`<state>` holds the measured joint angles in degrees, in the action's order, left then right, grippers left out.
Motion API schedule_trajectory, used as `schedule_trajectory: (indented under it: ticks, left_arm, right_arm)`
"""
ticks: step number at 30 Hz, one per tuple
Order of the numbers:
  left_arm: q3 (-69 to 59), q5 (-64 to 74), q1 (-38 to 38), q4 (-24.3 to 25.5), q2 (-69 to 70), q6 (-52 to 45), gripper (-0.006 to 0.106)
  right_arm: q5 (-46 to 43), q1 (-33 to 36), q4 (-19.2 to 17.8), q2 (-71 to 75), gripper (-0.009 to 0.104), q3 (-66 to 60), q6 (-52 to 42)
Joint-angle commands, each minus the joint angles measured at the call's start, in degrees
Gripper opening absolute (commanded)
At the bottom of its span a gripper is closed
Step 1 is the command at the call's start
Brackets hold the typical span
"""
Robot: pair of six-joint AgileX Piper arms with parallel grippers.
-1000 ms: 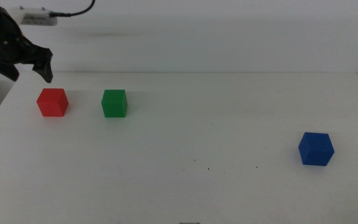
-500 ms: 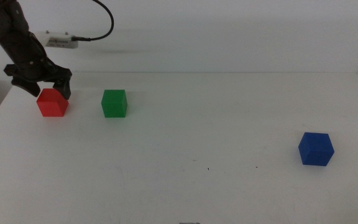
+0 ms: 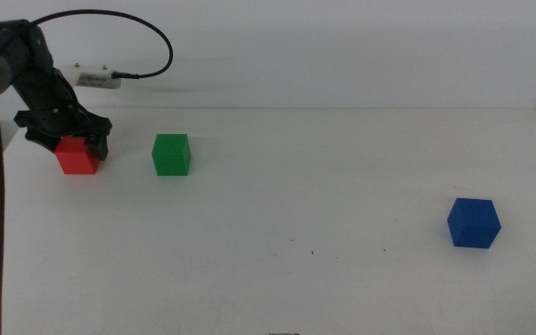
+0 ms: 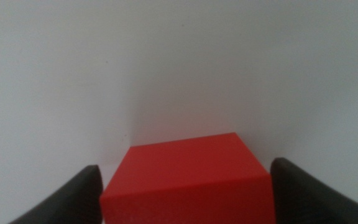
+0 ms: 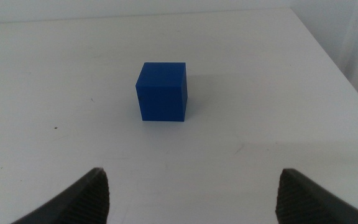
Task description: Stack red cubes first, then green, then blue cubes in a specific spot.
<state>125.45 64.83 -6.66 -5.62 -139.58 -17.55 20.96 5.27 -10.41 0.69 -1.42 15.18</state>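
Note:
The red cube (image 3: 77,157) sits on the white table at the far left. My left gripper (image 3: 64,141) has come down over it, jaws open, one on each side of the cube. In the left wrist view the red cube (image 4: 188,180) fills the space between the two dark jaws, with small gaps on both sides. The green cube (image 3: 170,154) stands just right of the red one. The blue cube (image 3: 474,222) sits at the right; in the right wrist view it (image 5: 161,91) lies ahead of my open right gripper (image 5: 191,193), which is out of the middle view.
A white device with a black cable (image 3: 97,79) is fixed to the left arm. The table's left edge runs close to the red cube. The white tabletop (image 3: 305,205) stretches between the green and blue cubes.
My left gripper has moved right and down from the back left corner until its open jaws straddle the red cube. The cubes have not moved.

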Motion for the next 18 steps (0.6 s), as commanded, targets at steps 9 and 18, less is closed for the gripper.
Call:
schedule_trajectory:
  ticks: [9, 18]
  left_arm:
    - [1.87, -0.48, 0.27, -0.77, 4.10, 3.68, 0.019]
    - [-1.58, 9.00, 0.27, -2.42, 12.09, 2.22, -0.001]
  right_arm:
    - [-2.61, -0.45, -1.35, 0.86, 0.094, 0.46, -0.76]
    - [-2.61, -0.45, -1.35, 0.86, 0.094, 0.46, -0.76]
